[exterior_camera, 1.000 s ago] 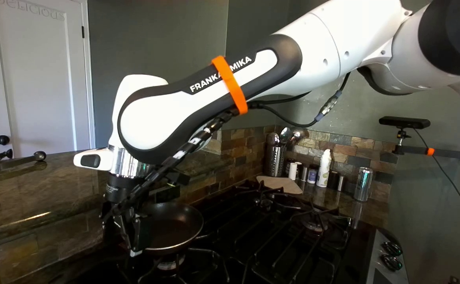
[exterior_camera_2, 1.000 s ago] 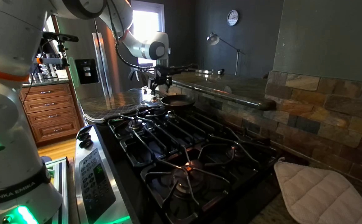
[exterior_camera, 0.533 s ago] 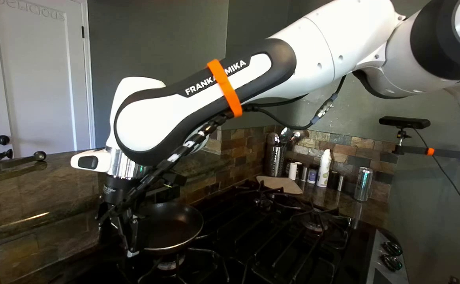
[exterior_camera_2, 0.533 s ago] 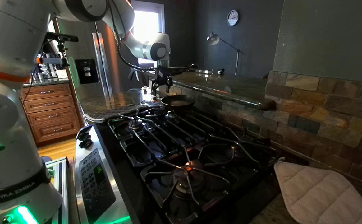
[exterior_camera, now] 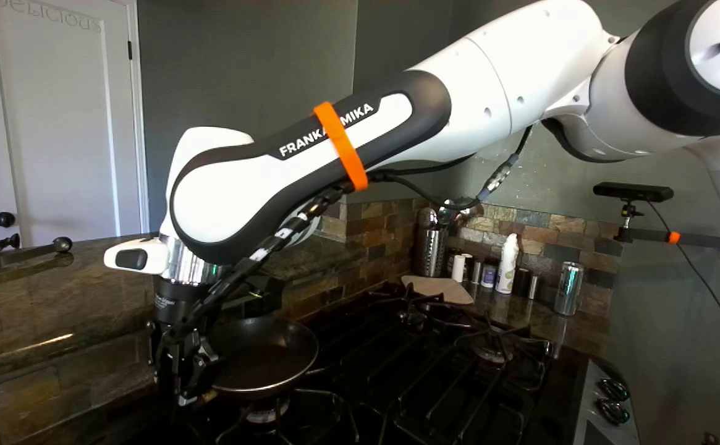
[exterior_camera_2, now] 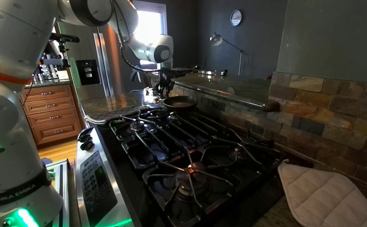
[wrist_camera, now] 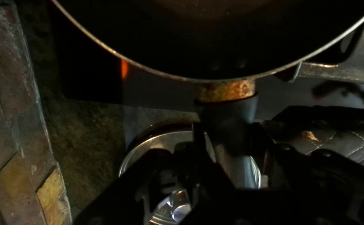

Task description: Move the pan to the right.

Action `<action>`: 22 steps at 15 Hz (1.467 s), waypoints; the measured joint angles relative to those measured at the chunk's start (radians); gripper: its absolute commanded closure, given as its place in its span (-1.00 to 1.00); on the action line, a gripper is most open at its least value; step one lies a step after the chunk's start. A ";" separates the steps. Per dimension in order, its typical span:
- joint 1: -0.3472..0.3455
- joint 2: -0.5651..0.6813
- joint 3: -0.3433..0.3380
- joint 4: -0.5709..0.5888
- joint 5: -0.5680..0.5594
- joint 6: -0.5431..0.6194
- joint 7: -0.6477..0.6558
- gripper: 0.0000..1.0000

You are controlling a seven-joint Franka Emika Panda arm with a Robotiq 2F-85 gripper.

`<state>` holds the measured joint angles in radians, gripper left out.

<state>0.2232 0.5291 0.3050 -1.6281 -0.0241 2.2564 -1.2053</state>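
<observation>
The pan (exterior_camera: pixel 267 361), round and dark with a brownish inside, rests on a burner grate in both exterior views, on the far burner beside the raised ledge (exterior_camera_2: pixel 180 102). In the wrist view its rim crosses the top, and a rusty collar (wrist_camera: pixel 228 91) joins it to the dark handle (wrist_camera: pixel 231 115). My gripper (wrist_camera: pixel 227 132) straddles that handle, one finger along each side with the handle filling the space between; the jaws are still closing on it. In an exterior view my gripper (exterior_camera: pixel 179 388) points down beside the pan; the handle is mostly hidden behind the fingers there.
A shiny round metal object (wrist_camera: pixel 166 139) lies below the handle. The stone-tiled ledge wall (wrist_camera: pixel 7 125) runs close by. Black grates (exterior_camera_2: pixel 170 135) cover the stove. A dark quilted mat (exterior_camera_2: pixel 120 114) and a pale pot holder (exterior_camera_2: pixel 331 195) flank it.
The fingers have drawn together around the handle. In the exterior views my arm has sunk slightly and shifted a little sideways. The pan stays where it was.
</observation>
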 measured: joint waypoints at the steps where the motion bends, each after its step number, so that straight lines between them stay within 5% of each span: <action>1: 0.000 0.002 0.000 0.002 0.000 0.000 -0.001 -0.34; 3: 0.000 0.005 0.001 0.005 0.000 0.000 -0.003 -0.61; 4: 0.000 0.006 0.001 0.005 0.000 0.000 -0.005 -0.50; 5: 0.000 0.007 0.001 0.006 0.000 0.000 -0.006 0.08; 7: 0.000 0.010 0.002 0.008 0.000 0.000 -0.012 0.03; 12: 0.000 0.017 0.005 0.013 0.000 0.000 -0.018 0.80; 22: -0.002 0.021 0.006 0.020 0.000 -0.001 -0.021 0.82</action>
<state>0.2212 0.5498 0.3107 -1.6077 -0.0242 2.2558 -1.2266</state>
